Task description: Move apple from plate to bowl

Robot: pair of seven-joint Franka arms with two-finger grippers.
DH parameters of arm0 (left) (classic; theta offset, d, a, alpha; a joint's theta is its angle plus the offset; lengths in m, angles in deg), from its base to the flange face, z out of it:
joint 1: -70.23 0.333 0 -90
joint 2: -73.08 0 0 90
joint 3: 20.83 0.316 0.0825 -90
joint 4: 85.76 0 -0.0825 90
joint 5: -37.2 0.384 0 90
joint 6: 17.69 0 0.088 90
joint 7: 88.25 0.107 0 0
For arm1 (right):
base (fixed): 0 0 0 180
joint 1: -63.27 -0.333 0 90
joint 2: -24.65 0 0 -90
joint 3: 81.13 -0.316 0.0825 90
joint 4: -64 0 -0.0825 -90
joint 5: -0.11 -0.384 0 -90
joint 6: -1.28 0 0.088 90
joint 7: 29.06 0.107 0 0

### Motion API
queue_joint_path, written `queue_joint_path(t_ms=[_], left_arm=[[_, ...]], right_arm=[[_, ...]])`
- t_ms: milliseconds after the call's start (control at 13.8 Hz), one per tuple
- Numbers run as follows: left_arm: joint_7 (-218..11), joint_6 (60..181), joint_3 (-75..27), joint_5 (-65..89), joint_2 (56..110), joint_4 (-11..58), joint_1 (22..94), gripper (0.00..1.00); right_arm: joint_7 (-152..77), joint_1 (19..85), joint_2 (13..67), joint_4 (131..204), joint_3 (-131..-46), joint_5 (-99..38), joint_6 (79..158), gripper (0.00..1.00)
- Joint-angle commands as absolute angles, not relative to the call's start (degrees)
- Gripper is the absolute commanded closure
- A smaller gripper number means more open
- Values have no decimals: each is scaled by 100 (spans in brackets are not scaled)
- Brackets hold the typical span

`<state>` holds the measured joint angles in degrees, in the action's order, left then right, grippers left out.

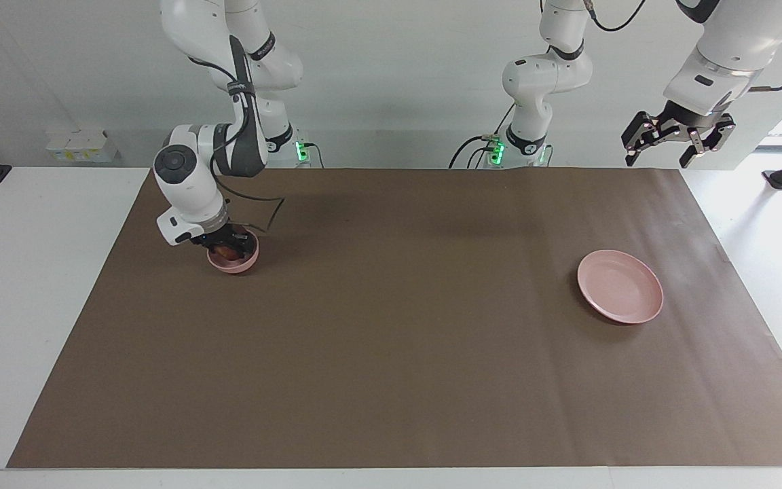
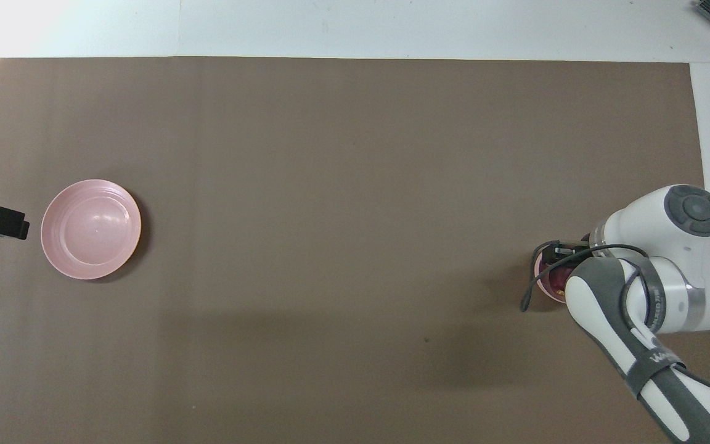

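The small deep pink bowl [image 1: 246, 263] stands toward the right arm's end of the table and also shows in the overhead view [image 2: 540, 272]. My right gripper [image 1: 227, 247] is lowered into the bowl and shut on the dark red apple [image 1: 229, 253], which sits inside the bowl's rim [image 2: 556, 281]. The arm's wrist hides much of the bowl from above. The wide pink plate [image 1: 620, 286] lies bare toward the left arm's end [image 2: 91, 229]. My left gripper [image 1: 678, 141] waits open, raised over the mat's edge at that end.
A brown mat [image 1: 404, 326] covers the table between white margins. A loose black cable [image 1: 265, 216] hangs from the right wrist beside the bowl. The two arms' own bases [image 1: 527, 146] stand at the table's robot end.
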<state>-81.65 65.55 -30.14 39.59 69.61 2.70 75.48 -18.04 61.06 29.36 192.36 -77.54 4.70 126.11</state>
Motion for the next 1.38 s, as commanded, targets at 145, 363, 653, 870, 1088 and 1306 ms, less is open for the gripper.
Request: queue_joint_path(t_ms=[145, 363, 653, 870, 1088, 1306], left_arm=[[-8105, 6466, -2549, 3913, 6895, 336, 7216, 0], [-8096, 6448, -2558, 3913, 6895, 336, 7269, 0], [-8149, 6422, -2514, 3913, 6904, 292, 7287, 0], [-8149, 6422, -2505, 3922, 6904, 292, 7296, 0], [-8149, 6422, -2505, 3922, 6904, 292, 7295, 0], [-8149, 6431, -2505, 3922, 6904, 292, 7296, 0]], right_arm=[[-1895, 6178, 2887, 18671, -7823, 635, 12065, 0], [-2087, 6204, 2755, 18135, -7823, 635, 11783, 0], [-2194, 6204, 2737, 17178, -7831, 618, 10985, 0], [-2176, 6195, 2658, 16273, -7858, 486, 10001, 0], [-2106, 6178, 2658, 15657, -7849, 143, 9543, 0], [-2106, 6169, 2649, 15261, -7893, 108, 8998, 0]])
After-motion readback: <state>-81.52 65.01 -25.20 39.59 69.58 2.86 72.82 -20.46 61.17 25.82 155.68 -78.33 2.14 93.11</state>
